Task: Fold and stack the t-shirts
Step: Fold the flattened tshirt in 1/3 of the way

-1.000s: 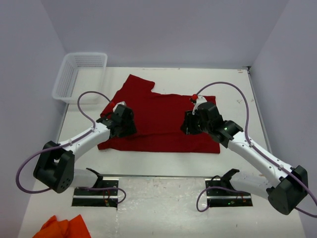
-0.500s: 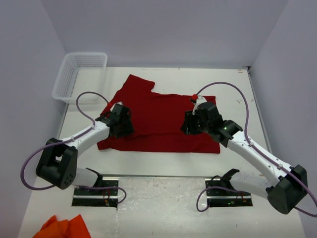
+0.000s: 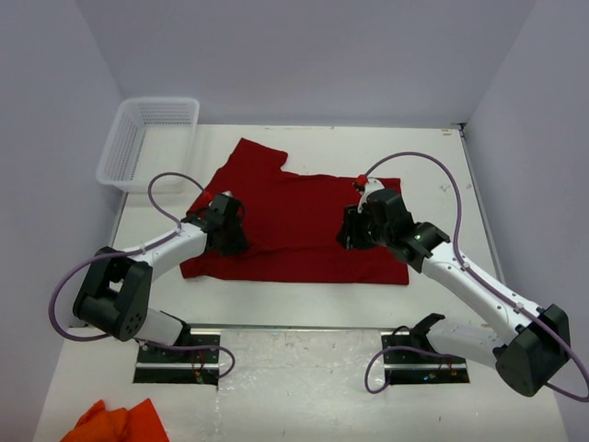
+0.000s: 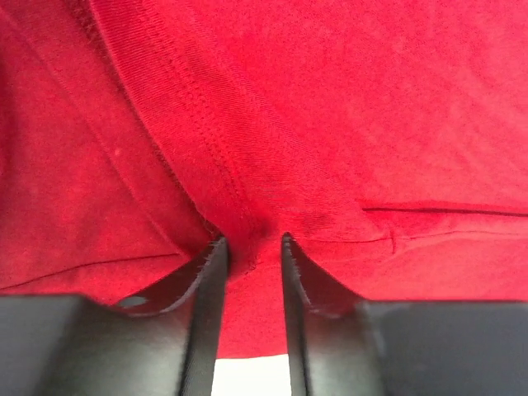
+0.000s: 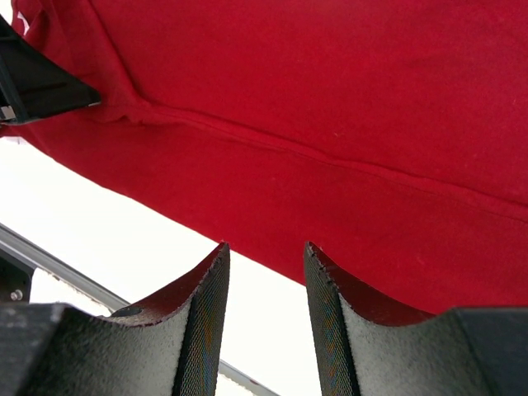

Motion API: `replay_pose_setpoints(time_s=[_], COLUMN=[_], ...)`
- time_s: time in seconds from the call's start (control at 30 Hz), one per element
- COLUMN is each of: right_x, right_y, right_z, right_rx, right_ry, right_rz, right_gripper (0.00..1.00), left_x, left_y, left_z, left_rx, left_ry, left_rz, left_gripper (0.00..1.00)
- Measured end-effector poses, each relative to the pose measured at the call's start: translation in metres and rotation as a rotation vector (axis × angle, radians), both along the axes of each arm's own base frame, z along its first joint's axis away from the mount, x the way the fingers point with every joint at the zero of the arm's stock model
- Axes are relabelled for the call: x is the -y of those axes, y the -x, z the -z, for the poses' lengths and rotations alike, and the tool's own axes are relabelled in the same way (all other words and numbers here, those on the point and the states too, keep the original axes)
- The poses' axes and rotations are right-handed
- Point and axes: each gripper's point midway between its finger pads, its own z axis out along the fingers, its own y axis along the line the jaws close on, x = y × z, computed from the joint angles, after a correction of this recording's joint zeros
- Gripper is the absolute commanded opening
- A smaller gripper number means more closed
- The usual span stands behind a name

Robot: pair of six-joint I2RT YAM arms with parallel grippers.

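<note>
A red t-shirt (image 3: 294,216) lies spread on the white table, one sleeve pointing to the far left. My left gripper (image 3: 232,238) is on the shirt's left part. In the left wrist view (image 4: 250,243) its jaws are nearly closed and are closing on a puckered fold of red cloth (image 4: 247,124) beside a stitched hem. My right gripper (image 3: 347,239) is over the shirt's near right part. In the right wrist view (image 5: 266,252) it is open and empty, well above the shirt. An orange garment (image 3: 115,424) lies at the near left corner.
A white mesh basket (image 3: 147,138) stands at the far left. Two metal base plates (image 3: 179,359) (image 3: 425,361) with cables lie at the table's near edge. White walls close in the back and both sides.
The left arm's elbow has swung in toward its base and the left gripper has shifted slightly on the shirt. The right arm has not moved.
</note>
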Motion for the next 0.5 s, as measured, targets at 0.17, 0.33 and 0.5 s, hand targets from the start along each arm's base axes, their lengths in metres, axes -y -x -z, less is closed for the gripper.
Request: replay_pose_setpoints(time_s=[0.17,0.33,0.5], right_x=[-0.001,-0.003,-0.007], right_y=[-0.001,-0.001,-0.002], right_z=[0.004,0.013,0.021], right_rx=[-0.009,-0.036,-0.060], right_ry=[0.006,0.011,0.011], right_rz=[-0.001,-0.006,-0.012], right_gripper=[0.43,0.43,0.43], left_x=[0.002,0.004,0.014], left_y=[-0.001,-0.007,-0.030], left_z=[-0.001,-0.010,-0.041], left_rx=[0.007,0.029,0.109], left_ry=[0.006,0.010,0.040], left_rz=[0.010,0.020,0.025], left_gripper=[0.00,0.00,0.00])
